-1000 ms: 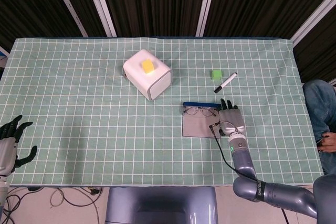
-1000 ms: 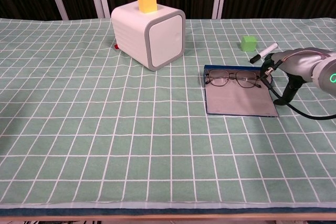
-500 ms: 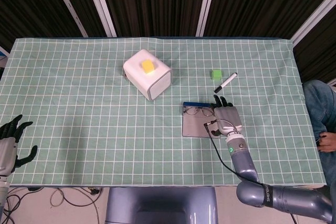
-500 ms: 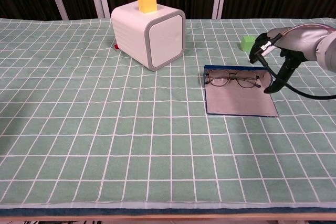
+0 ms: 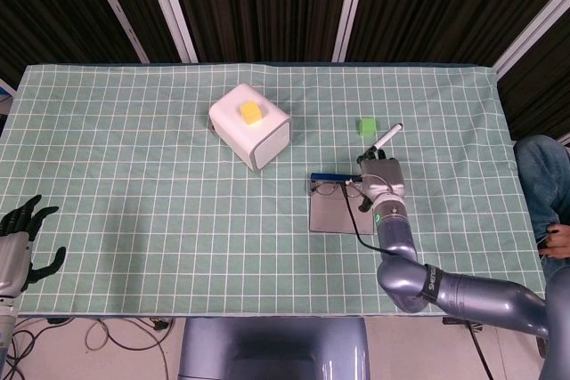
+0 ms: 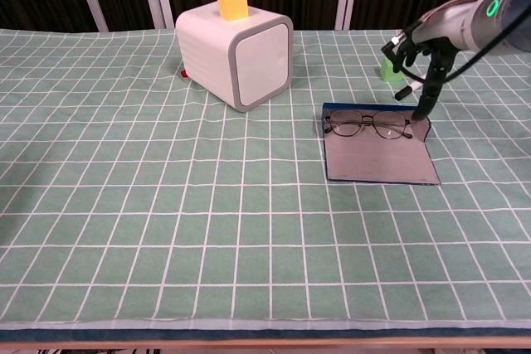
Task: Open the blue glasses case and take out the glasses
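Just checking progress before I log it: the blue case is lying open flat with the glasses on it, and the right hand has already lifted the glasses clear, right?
Not quite. The blue case does lie open and flat, but the glasses are on it, not lifted. In the chest view the right hand is raised above the case's far right corner and holds nothing.

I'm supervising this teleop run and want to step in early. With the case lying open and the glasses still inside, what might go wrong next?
1. The right robot hand hangs above the right end of the glasses, holding nothing. Coming down, it might press on the thin frame and bend it.
2. A marker and a green cube lie just behind the blue glasses case; the descending robot hand might knock them.
3. The case is loose on the cloth, so a sideways pull might drag it along.
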Controlling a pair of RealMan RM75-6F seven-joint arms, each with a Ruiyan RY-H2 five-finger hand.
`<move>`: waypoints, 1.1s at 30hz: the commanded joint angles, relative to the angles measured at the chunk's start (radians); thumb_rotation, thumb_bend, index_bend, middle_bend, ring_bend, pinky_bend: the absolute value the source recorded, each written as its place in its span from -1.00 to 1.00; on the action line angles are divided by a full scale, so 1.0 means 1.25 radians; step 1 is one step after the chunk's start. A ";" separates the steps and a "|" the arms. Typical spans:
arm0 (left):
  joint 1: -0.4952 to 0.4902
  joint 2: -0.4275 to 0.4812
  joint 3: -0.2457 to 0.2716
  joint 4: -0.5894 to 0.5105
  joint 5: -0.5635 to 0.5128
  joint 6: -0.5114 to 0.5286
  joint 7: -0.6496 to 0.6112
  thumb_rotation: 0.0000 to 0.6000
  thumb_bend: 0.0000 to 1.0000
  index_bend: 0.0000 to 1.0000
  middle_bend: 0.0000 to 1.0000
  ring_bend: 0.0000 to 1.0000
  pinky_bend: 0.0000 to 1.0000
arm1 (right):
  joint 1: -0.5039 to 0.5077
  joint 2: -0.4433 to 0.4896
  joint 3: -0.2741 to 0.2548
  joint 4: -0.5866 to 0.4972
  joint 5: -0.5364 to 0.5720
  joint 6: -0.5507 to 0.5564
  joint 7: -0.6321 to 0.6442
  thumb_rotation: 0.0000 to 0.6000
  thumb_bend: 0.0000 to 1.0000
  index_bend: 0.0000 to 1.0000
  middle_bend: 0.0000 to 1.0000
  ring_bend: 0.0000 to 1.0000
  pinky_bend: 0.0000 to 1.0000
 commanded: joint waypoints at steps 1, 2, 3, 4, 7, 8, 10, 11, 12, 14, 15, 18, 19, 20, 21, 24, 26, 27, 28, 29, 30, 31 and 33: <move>-0.001 0.000 0.000 0.000 0.000 -0.001 0.000 1.00 -0.25 -0.64 -1.00 -1.00 -1.00 | 0.028 -0.016 0.016 0.057 0.018 -0.020 -0.007 1.00 -0.52 -0.61 -0.52 -0.78 -0.58; -0.001 0.000 0.000 0.000 -0.002 -0.003 0.000 1.00 -0.25 -0.64 -1.00 -1.00 -1.00 | 0.034 -0.021 0.018 0.071 0.026 -0.024 -0.007 1.00 -0.48 -0.60 -0.49 -0.78 -0.58; -0.002 0.000 0.000 0.000 -0.004 -0.005 0.000 1.00 -0.25 -0.64 -1.00 -1.00 -1.00 | 0.041 -0.026 0.020 0.084 0.033 -0.028 -0.008 1.00 -0.42 -0.59 -0.46 -0.78 -0.58; -0.002 0.001 -0.001 -0.001 -0.007 -0.007 0.000 1.00 -0.25 -0.64 -1.00 -1.00 -1.00 | 0.047 -0.032 0.022 0.098 0.037 -0.031 -0.007 1.00 -0.40 -0.58 -0.46 -0.78 -0.58; -0.003 0.003 -0.003 -0.005 -0.018 -0.011 -0.001 1.00 -0.25 -0.64 -1.00 -1.00 -1.00 | 0.065 -0.053 0.022 0.139 0.049 -0.045 -0.010 1.00 -0.38 -0.55 -0.47 -0.78 -0.58; -0.003 0.003 -0.004 -0.007 -0.020 -0.011 -0.002 1.00 -0.25 -0.64 -1.00 -1.00 -1.00 | 0.070 -0.060 0.022 0.152 0.054 -0.050 -0.011 1.00 -0.39 -0.55 -0.47 -0.78 -0.58; -0.004 0.004 -0.004 -0.008 -0.023 -0.013 -0.002 1.00 -0.25 -0.64 -1.00 -1.00 -1.00 | 0.079 -0.075 0.018 0.176 0.059 -0.061 -0.014 1.00 -0.41 -0.52 -0.47 -0.78 -0.58; -0.005 0.004 -0.005 -0.008 -0.025 -0.015 -0.002 1.00 -0.25 -0.64 -1.00 -1.00 -1.00 | 0.083 -0.082 0.017 0.186 0.061 -0.065 -0.015 1.00 -0.42 -0.51 -0.46 -0.78 -0.58; -0.005 0.004 -0.005 -0.008 -0.026 -0.016 -0.001 1.00 -0.25 -0.64 -1.00 -1.00 -1.00 | 0.087 -0.090 0.015 0.198 0.063 -0.069 -0.014 1.00 -0.45 -0.49 -0.45 -0.78 -0.58; -0.007 0.005 -0.005 -0.009 -0.030 -0.020 0.000 1.00 -0.25 -0.64 -1.00 -1.00 -1.00 | 0.095 -0.107 0.015 0.220 0.066 -0.075 -0.012 1.00 -0.51 -0.47 -0.44 -0.78 -0.58; -0.007 0.005 -0.005 -0.009 -0.032 -0.021 0.001 1.00 -0.25 -0.64 -1.00 -1.00 -1.00 | 0.099 -0.116 0.015 0.232 0.068 -0.077 -0.012 1.00 -0.55 -0.45 -0.43 -0.78 -0.58; -0.009 0.007 -0.006 -0.010 -0.036 -0.025 -0.001 1.00 -0.25 -0.64 -1.00 -1.00 -1.00 | 0.110 -0.136 0.017 0.259 0.077 -0.080 -0.013 1.00 -0.62 -0.40 -0.37 -0.77 -0.58; -0.009 0.007 -0.006 -0.010 -0.037 -0.026 -0.001 1.00 -0.25 -0.64 -1.00 -1.00 -1.00 | 0.114 -0.142 0.018 0.269 0.080 -0.080 -0.014 1.00 -0.64 -0.37 -0.34 -0.75 -0.58; -0.010 0.008 -0.006 -0.010 -0.038 -0.028 -0.002 1.00 -0.25 -0.64 -1.00 -1.00 -1.00 | 0.117 -0.149 0.018 0.279 0.080 -0.079 -0.015 1.00 -0.64 -0.34 -0.32 -0.74 -0.58; -0.010 0.008 -0.006 -0.010 -0.039 -0.029 -0.002 1.00 -0.25 -0.64 -1.00 -1.00 -1.00 | 0.119 -0.155 0.018 0.289 0.076 -0.077 -0.013 1.00 -0.64 -0.31 -0.29 -0.72 -0.58; -0.011 0.009 -0.006 -0.011 -0.039 -0.030 -0.003 1.00 -0.25 -0.64 -1.00 -1.00 -1.00 | 0.122 -0.174 0.013 0.315 0.058 -0.074 -0.006 1.00 -0.62 -0.28 -0.25 -0.70 -0.58; -0.012 0.010 -0.006 -0.011 -0.039 -0.031 -0.005 1.00 -0.25 -0.64 -1.00 -1.00 -1.00 | 0.122 -0.183 0.010 0.327 0.051 -0.072 -0.004 1.00 -0.59 -0.27 -0.24 -0.70 -0.58; -0.012 0.011 -0.006 -0.011 -0.039 -0.031 -0.006 1.00 -0.25 -0.64 -1.00 -1.00 -1.00 | 0.122 -0.187 0.007 0.332 0.046 -0.072 -0.004 1.00 -0.58 -0.26 -0.23 -0.70 -0.58; -0.012 0.011 -0.006 -0.012 -0.038 -0.031 -0.007 1.00 -0.25 -0.64 -1.00 -1.00 -1.00 | 0.121 -0.190 0.006 0.335 0.042 -0.072 -0.004 1.00 -0.56 -0.25 -0.23 -0.70 -0.58; -0.011 0.011 -0.006 -0.012 -0.038 -0.030 -0.008 1.00 -0.25 -0.64 -1.00 -1.00 -1.00 | 0.121 -0.192 0.006 0.338 0.039 -0.073 -0.003 1.00 -0.55 -0.24 -0.22 -0.70 -0.58; -0.012 0.011 -0.006 -0.012 -0.038 -0.030 -0.009 1.00 -0.25 -0.64 -1.00 -1.00 -1.00 | 0.120 -0.195 0.006 0.340 0.037 -0.075 -0.002 1.00 -0.54 -0.23 -0.22 -0.70 -0.58; -0.012 0.011 -0.006 -0.012 -0.038 -0.030 -0.009 1.00 -0.25 -0.64 -1.00 -1.00 -1.00 | 0.119 -0.196 0.006 0.341 0.035 -0.076 -0.002 1.00 -0.52 -0.23 -0.22 -0.69 -0.58; -0.012 0.012 -0.005 -0.012 -0.037 -0.031 -0.010 1.00 -0.25 -0.64 -1.00 -1.00 -1.00 | 0.118 -0.202 0.004 0.343 0.029 -0.079 -0.001 1.00 -0.49 -0.21 -0.21 -0.69 -0.58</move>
